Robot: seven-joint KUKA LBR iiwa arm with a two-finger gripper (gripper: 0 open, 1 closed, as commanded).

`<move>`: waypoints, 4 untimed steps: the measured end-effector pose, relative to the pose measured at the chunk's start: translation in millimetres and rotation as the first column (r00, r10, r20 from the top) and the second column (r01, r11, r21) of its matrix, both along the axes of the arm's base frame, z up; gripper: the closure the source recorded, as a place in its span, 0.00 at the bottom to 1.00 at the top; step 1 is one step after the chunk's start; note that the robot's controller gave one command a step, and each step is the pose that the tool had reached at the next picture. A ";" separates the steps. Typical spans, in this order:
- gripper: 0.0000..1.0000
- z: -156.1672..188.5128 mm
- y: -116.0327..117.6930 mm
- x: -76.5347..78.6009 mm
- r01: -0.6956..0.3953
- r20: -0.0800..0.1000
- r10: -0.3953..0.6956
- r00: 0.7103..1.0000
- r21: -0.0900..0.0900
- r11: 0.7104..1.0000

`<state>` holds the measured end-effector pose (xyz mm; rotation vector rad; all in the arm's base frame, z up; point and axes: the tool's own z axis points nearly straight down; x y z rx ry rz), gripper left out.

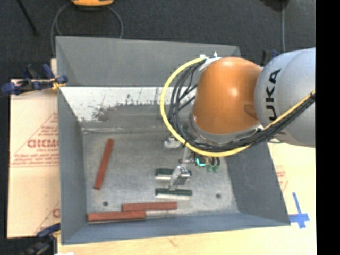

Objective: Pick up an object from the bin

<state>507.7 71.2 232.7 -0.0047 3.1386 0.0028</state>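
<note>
Now: tool spread low over grey metal floor

Its two dark, flat fingers stand apart, and nothing is between them. Three thin, flat, red-brown sticks with matt faces lie on the scratched floor of the bin. The nearest stick lies just beside the tool, on its side toward the front wall. Its long axis runs across the view, parallel to the fingers. A second stick lies alongside its far end. A third stick lies well apart, tilted.

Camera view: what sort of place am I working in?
Probably a robot-lab picking cell: a grey metal bin holding three reddish-brown sticks, and a KUKA arm with its gripper inside.
</note>
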 end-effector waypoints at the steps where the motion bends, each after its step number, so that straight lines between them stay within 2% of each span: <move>1: 0.00 -44.4 -11.7 -3.2 -0.010 0.008 0.010 1.000 0.000 1.000; 2: 0.00 -104.4 -37.2 11.4 -0.086 0.006 0.086 0.996 -0.003 0.996; 3: 1.00 -152.1 -30.8 28.1 0.131 -0.008 -0.131 0.991 -0.006 0.991; 4: 1.00 -152.1 -30.7 28.2 0.132 -0.008 -0.132 0.991 -0.006 0.991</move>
